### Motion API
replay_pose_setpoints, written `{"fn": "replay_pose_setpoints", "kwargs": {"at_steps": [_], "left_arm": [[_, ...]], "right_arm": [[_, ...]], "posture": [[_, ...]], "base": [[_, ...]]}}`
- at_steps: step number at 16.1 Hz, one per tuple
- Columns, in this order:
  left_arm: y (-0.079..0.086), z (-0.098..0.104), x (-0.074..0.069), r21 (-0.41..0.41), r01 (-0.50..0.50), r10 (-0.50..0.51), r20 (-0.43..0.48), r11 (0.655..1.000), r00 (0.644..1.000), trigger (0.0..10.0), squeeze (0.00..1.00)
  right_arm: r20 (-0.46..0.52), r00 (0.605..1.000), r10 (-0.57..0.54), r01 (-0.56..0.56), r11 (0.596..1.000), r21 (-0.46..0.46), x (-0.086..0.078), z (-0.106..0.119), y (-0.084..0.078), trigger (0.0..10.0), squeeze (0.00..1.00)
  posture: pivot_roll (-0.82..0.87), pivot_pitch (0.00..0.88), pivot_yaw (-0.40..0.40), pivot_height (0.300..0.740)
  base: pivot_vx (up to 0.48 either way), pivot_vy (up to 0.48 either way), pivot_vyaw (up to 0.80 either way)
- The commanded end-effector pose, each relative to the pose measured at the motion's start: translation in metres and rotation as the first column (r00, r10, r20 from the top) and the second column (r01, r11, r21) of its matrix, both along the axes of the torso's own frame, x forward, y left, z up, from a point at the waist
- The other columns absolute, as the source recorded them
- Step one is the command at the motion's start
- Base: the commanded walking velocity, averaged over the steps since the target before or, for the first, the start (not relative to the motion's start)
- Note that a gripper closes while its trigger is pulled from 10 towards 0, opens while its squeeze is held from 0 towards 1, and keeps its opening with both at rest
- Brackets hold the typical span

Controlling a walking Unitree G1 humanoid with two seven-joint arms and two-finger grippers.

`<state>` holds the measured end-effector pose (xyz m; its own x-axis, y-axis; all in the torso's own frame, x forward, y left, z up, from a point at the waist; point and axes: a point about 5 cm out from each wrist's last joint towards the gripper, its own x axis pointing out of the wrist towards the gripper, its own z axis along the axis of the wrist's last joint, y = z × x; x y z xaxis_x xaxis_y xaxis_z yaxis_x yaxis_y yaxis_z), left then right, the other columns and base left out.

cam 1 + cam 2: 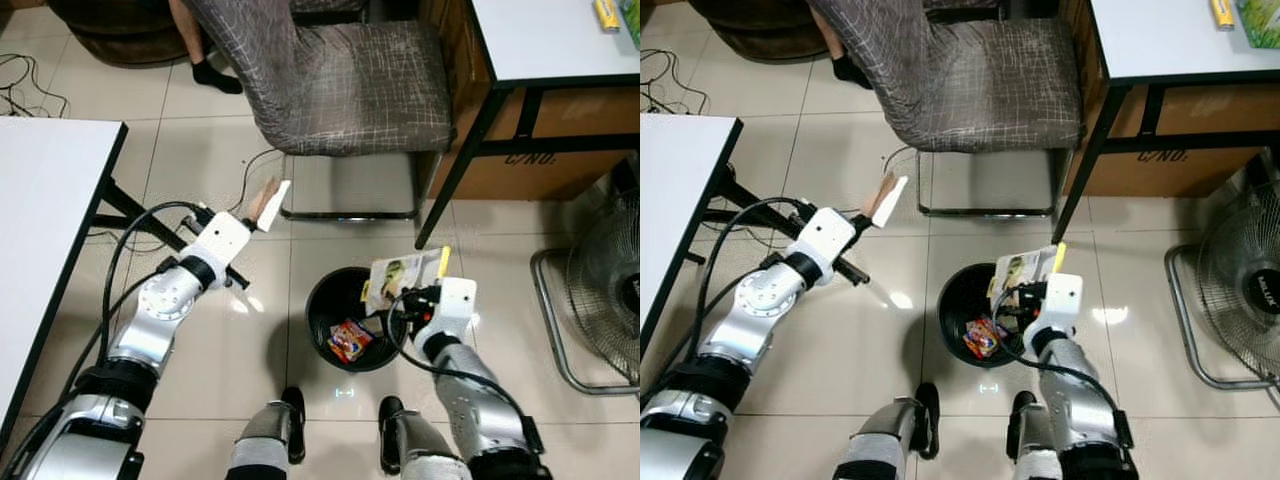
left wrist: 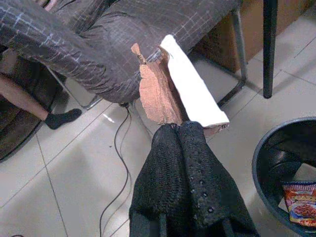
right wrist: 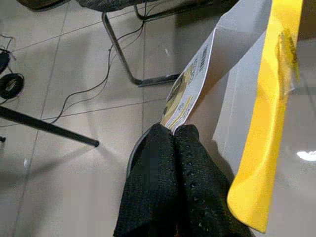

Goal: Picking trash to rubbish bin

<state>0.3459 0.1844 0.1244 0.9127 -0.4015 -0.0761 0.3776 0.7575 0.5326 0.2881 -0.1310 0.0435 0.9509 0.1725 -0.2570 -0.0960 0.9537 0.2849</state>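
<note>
- Your right gripper (image 1: pixel 412 293) has its jaws clenched on a printed carton (image 1: pixel 400 272) right above the bin (image 1: pixel 322 300), ready to drop.
- Your left gripper (image 1: pixel 252 222) pinches torn cardboard (image 1: pixel 270 199) out over the floor, left of the bin.

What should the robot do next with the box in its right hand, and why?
Probably open the right hand and let the flattened box drop. It is shut on the box right above the black rubbish bin, where a snack wrapper already lies. The left hand, holding torn cardboard, is off to the side.
</note>
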Motion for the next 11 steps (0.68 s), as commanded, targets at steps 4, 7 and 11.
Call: {"fn": "replay_pose_setpoints", "kwargs": {"at_steps": [4, 7, 11], "left_arm": [[0.005, -0.004, -0.004, 0.001, -0.009, 0.009, -0.022, 1.0, 1.0, 10.0, 0.0], [0.005, -0.006, -0.005, 0.003, -0.007, 0.007, -0.028, 1.0, 1.0, 10.0, 0.0], [0.001, -0.008, -0.006, 0.001, 0.0, 0.0, -0.038, 1.0, 0.999, 10.0, 0.0]], "right_arm": [[-0.025, 0.999, 0.034, -0.033, 0.999, 0.043, -0.002, -0.011, 0.017, 10.0, 0.0], [-0.027, 0.999, 0.048, -0.046, 0.998, 0.053, 0.0, -0.013, 0.026, 10.0, 0.0], [-0.065, 0.997, 0.051, -0.049, 0.998, 0.036, -0.005, -0.025, 0.031, 10.0, 0.0]], "posture": [[0.3, 0.382, 0.107, 0.74], [0.29, 0.385, 0.104, 0.74], [0.29, 0.386, 0.104, 0.74]], "base": [[0.0, 0.0, 0.0], [0.0, 0.0, 0.0], [0.0, 0.0, 0.0]]}}
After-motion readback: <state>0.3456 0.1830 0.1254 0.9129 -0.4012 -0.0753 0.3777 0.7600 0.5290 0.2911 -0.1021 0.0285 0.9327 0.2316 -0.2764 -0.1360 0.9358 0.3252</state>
